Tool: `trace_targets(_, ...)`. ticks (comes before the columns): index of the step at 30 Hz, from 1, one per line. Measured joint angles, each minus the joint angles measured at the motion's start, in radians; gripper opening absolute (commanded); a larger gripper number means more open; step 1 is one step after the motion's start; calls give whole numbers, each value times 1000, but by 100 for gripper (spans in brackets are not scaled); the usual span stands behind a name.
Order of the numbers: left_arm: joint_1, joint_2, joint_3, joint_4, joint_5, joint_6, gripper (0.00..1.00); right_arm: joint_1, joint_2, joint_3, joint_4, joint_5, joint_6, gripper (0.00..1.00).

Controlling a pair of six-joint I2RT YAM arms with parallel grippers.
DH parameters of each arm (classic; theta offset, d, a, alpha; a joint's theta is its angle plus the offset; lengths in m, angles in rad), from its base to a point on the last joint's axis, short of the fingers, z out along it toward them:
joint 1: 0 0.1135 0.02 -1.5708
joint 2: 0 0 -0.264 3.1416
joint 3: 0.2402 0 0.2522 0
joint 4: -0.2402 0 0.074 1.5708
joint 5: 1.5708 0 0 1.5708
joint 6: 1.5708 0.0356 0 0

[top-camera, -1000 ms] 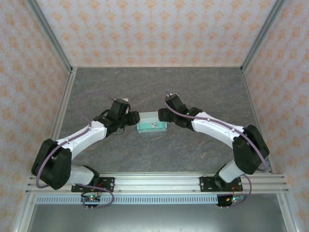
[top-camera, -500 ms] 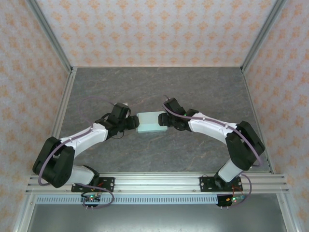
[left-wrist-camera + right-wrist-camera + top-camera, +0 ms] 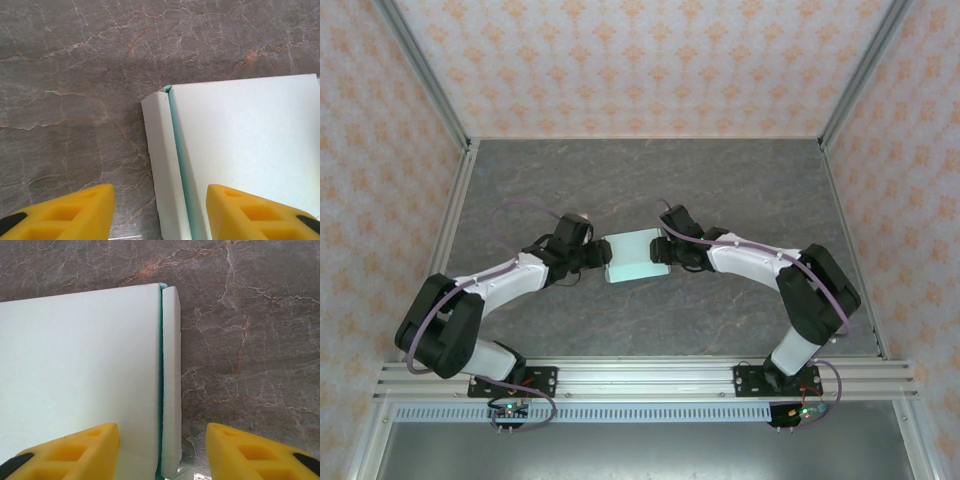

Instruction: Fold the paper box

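Paper box (image 3: 632, 257) on grey marbled table (image 3: 740, 180), left gripper (image 3: 599, 257) and right gripper (image 3: 663, 252) both parted, straddling its end flaps

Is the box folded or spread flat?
Folded: the pale mint-green paper box shows one closed panel, flaps bent down at both ends.

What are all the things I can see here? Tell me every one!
paper box: one, pale mint green, middle of the table, between the arms.
table: one, grey marbled, under everything.
walls: three, peach patterned, around the table.
rail: one, silver, near edge.
left arm: one, black and white, left of box; yellow jaws apart astride its end flap.
right arm: one, black and white, right of box; yellow jaws apart astride the other flap.
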Motion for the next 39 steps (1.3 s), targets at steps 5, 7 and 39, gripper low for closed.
trace_targets(5,0,42,-21,41,32,-17,52,0,22,-8,24,-9,3,45)
trace_targets(7,0,56,-25,59,39,-26,52,0,31,-16,41,-14,5,43)
trace_targets(39,32,204,352,-66,71,266,74,175,-283,-238,-25,-102,34,58)
